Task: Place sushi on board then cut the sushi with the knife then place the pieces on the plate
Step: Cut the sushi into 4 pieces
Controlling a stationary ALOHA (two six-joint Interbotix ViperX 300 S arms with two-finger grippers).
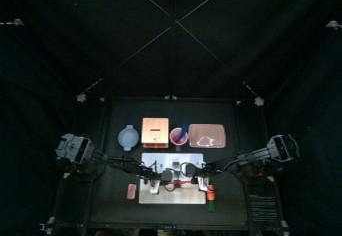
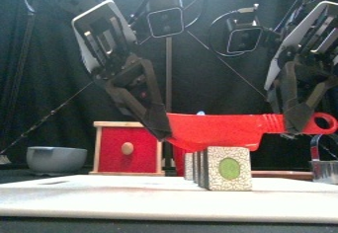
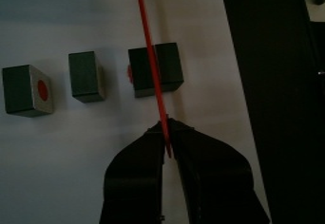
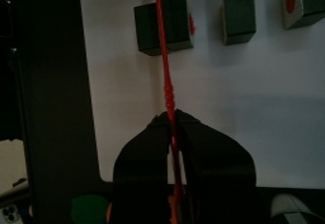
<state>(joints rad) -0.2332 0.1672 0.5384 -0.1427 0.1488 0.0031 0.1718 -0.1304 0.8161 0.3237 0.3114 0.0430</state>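
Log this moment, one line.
left end effector: shut on red knife | right end effector: same | over sushi piece | three pieces on white board

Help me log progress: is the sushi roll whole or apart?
Apart: three sushi blocks lie on the white board with gaps between them. The left gripper and right gripper hold the red knife.

Box (image 2: 128,148): pale wood with a red drawer front, upright at the back of the tabletop (image 1: 114,216), left of centre.
Bowl (image 2: 55,159): blue-grey, just left of the box, not touching it.
Cup (image 1: 179,135): red, just right of the box.
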